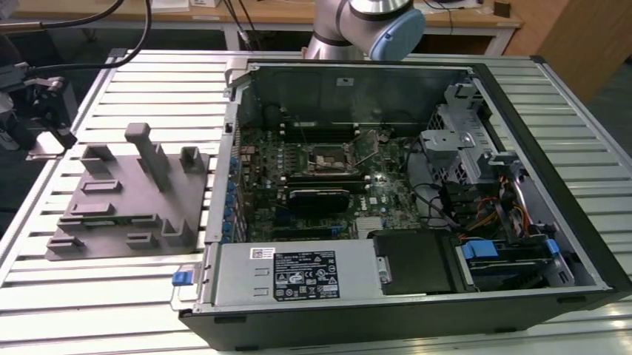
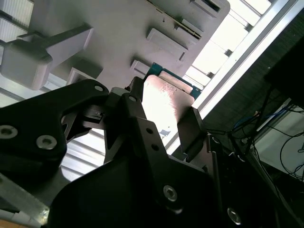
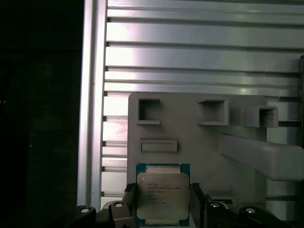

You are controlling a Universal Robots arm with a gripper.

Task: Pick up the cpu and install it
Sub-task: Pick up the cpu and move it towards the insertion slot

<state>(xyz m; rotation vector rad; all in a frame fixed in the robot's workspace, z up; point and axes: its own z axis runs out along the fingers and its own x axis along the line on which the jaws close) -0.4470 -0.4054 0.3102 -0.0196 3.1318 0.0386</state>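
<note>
Step in hand: pick-up, grasp made. My pincer [image 3: 162, 205] is clamped on the cpu [image 3: 163, 189], a finger at each side edge, over the grey tray [image 3: 199, 152] (exterior view: tray at 9 o'clock from the open case [image 1: 345, 92]). Installing, I judge, calls for a level carry, square to the socket [image 1: 331, 157].

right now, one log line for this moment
gripper: shut on cpu | position: above grey tray | install: not yet done
</note>
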